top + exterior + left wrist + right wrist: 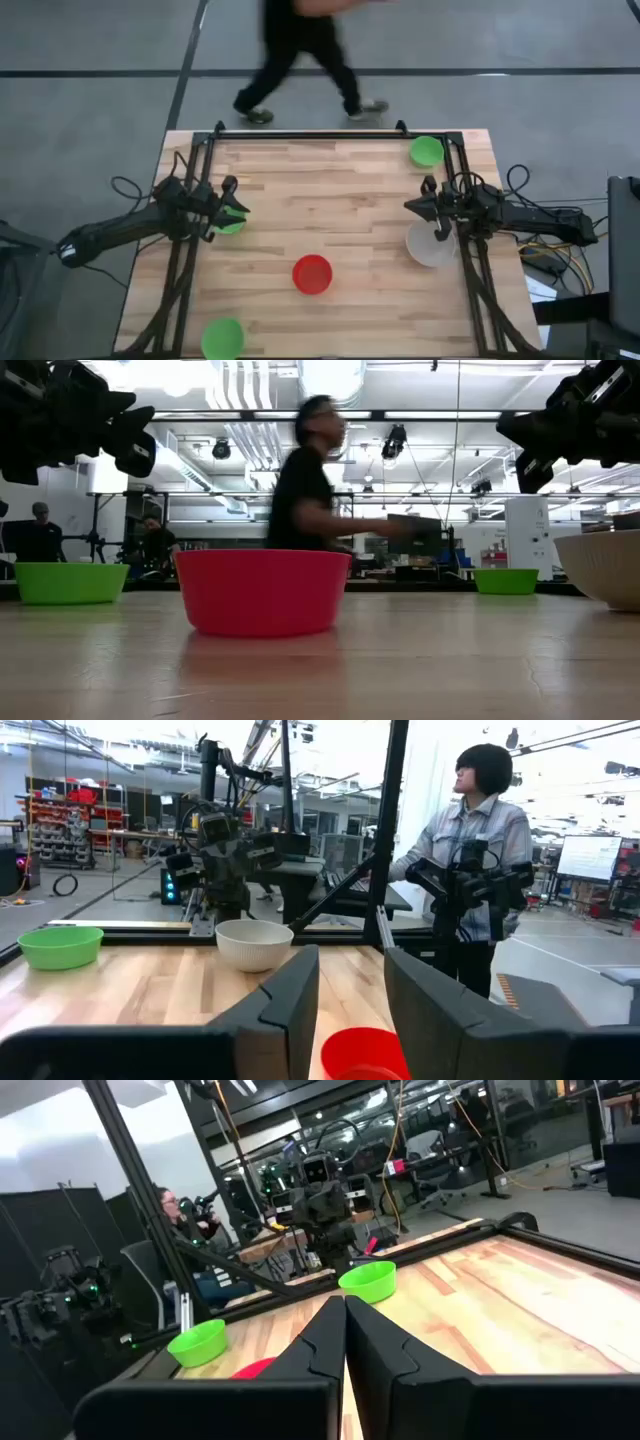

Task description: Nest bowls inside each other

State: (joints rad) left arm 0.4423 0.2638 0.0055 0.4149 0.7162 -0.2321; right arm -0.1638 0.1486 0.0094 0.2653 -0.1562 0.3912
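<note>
Nothing was nested yet: all 5 bowls sat apart on the table (350, 185). The red bowl (312, 274) stood toward the middle of the near edge, 1 green bowl (223, 338) at the near-left corner, another green bowl (427, 152) at the far-right corner, a third green bowl (231, 221) by the left edge, the pale bowl (430, 245) by the right edge. The left tool (232, 199) hung over that third green bowl, fingers parted, holding nothing. The right tool (428, 196) hung beside the pale bowl, fingers pressed together, empty. Every nesting move remained.
</note>
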